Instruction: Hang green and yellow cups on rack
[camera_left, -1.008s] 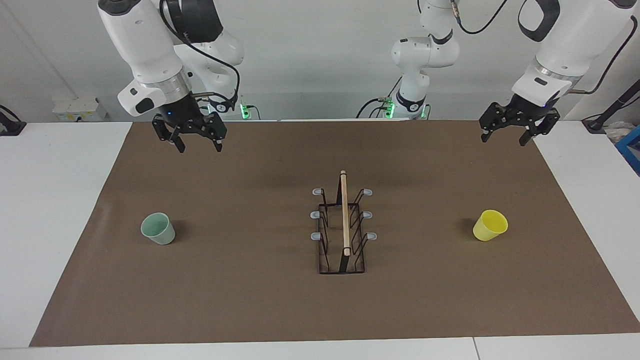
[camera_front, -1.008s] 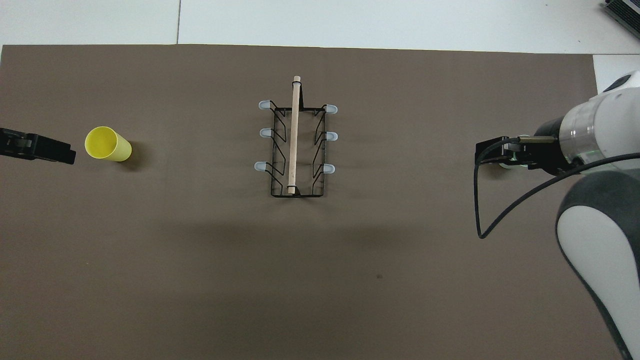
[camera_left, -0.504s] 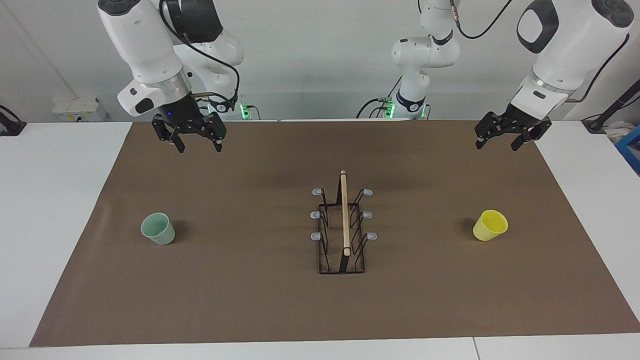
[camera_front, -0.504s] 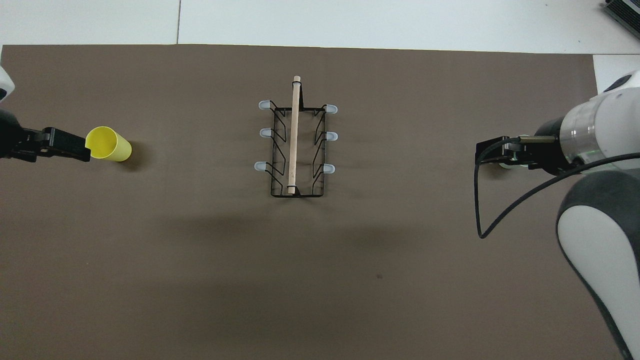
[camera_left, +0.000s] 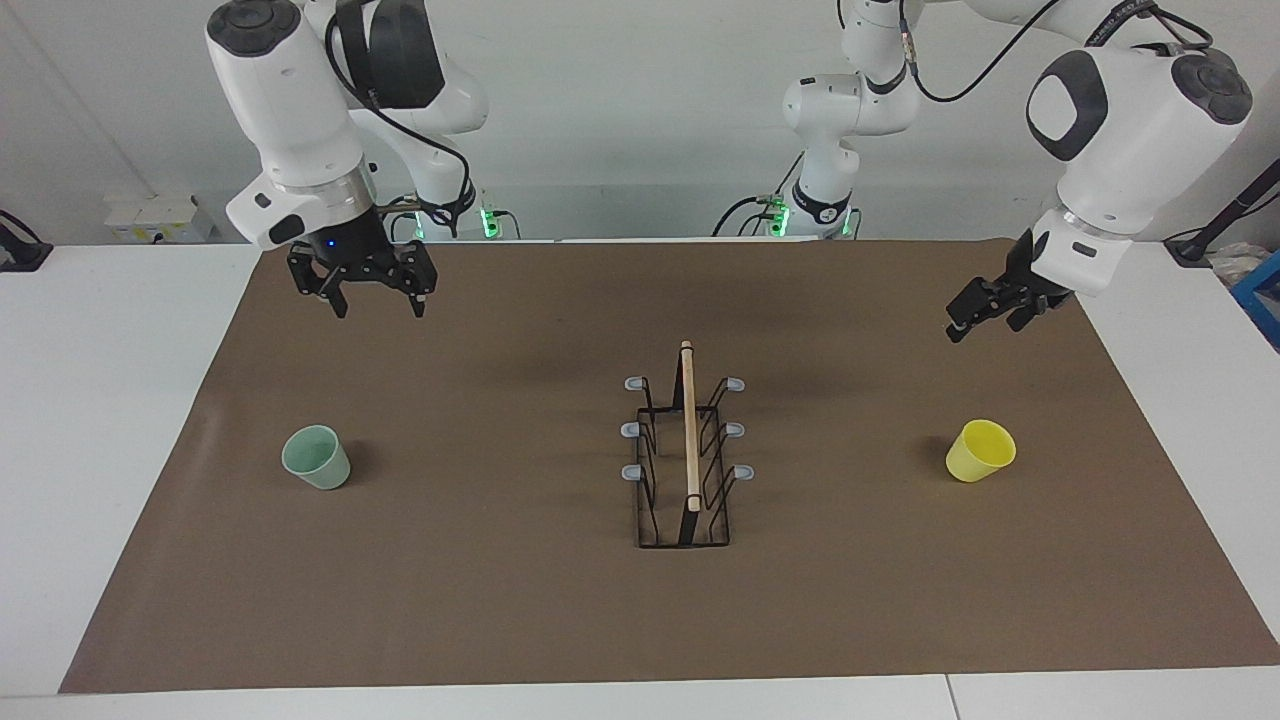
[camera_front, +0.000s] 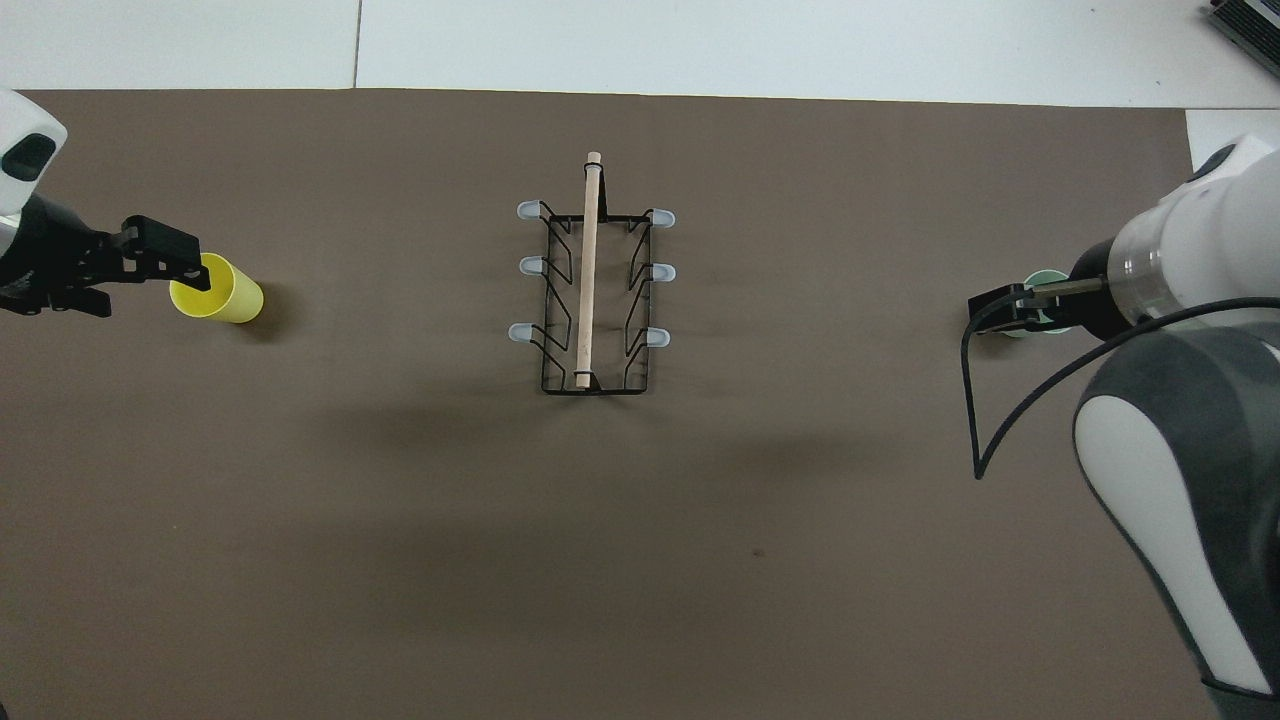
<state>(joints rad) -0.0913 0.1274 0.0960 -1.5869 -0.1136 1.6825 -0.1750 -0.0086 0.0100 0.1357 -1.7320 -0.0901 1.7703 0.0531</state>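
The pale green cup stands upright on the brown mat toward the right arm's end. In the overhead view only a sliver of the green cup shows under the arm. My right gripper is open and empty, high over that cup and not touching it; it also shows in the overhead view. The yellow cup stands upright toward the left arm's end. My left gripper is open, turned sideways, high above the yellow cup. The black wire rack stands mid-table with bare pegs.
The brown mat covers most of the white table. The rack's wooden rod runs along its top, with grey-tipped pegs on both sides. A cable loop hangs from the right arm.
The left gripper has come down, turned sideways and moved toward the yellow cup. The right gripper has dropped a little and shifted toward the right arm's end. The cups and the rack have not moved.
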